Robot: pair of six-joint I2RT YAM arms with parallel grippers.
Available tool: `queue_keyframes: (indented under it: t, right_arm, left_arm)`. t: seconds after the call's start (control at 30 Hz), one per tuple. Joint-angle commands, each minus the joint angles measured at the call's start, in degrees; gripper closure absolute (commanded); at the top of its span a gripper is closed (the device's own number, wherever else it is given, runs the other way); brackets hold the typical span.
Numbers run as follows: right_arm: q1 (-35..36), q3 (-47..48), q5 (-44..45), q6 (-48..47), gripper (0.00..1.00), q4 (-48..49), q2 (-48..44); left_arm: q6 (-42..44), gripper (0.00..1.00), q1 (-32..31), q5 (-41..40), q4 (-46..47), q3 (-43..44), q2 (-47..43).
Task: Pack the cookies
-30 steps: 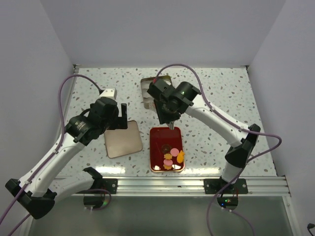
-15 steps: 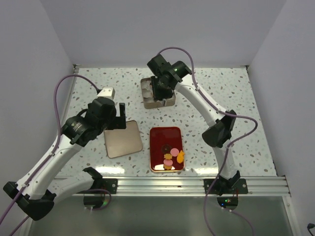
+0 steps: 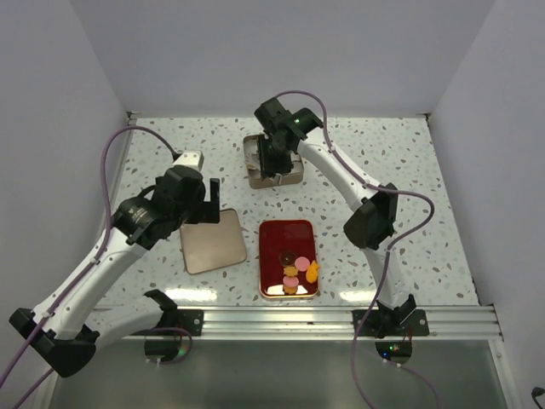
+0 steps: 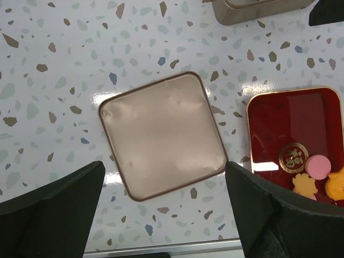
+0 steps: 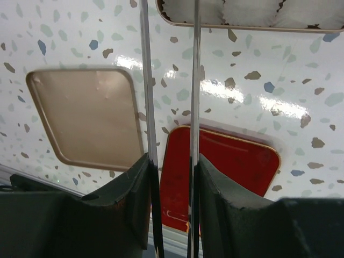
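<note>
Table [image 3: 409,170]: cookies [image 3: 296,273] (on tray [image 3: 285,234]), right claw [image 3: 274,166] well apart.

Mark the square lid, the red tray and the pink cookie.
square lid [image 4: 161,134], left wrist view, centre of its top
red tray [image 4: 290,115], left wrist view, bare floor
pink cookie [image 4: 318,166], left wrist view, middle of disc

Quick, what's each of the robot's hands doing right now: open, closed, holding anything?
Left gripper: fingers wide open, holding nothing.
Right gripper: fingers closed on the metal tongs.
</note>
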Motion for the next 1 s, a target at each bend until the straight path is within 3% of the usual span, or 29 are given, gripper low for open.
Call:
queue_keyframes:
  t: [0.0, 0.43, 0.73, 0.97]
  right_arm:
    - [-0.8, -1.8, -3.1, 1.9, 0.64, 5.9, 0.4]
    - [-3.4, -3.7, -3.9, 4.2, 0.64, 11.4, 2.4]
    - [-3.4, -6.4, -4.9, 4.1, 0.51, 12.6, 2.0]
    - [-3.6, -5.1, -4.6, 3.4, 0.50, 11.6, 1.0]
  left_arm:
    - [2.1, 0.00, 0.1, -0.5, 1.0, 2.9, 0.6]
    - [3.6, 0.00, 0.1, -1.3, 1.2, 2.6, 1.7]
    - [3.6, 0.00, 0.3, -1.9, 0.8, 3.1, 1.9]
    - [2.7, 0.00, 0.4, -1.5, 0.9, 3.1, 1.8]
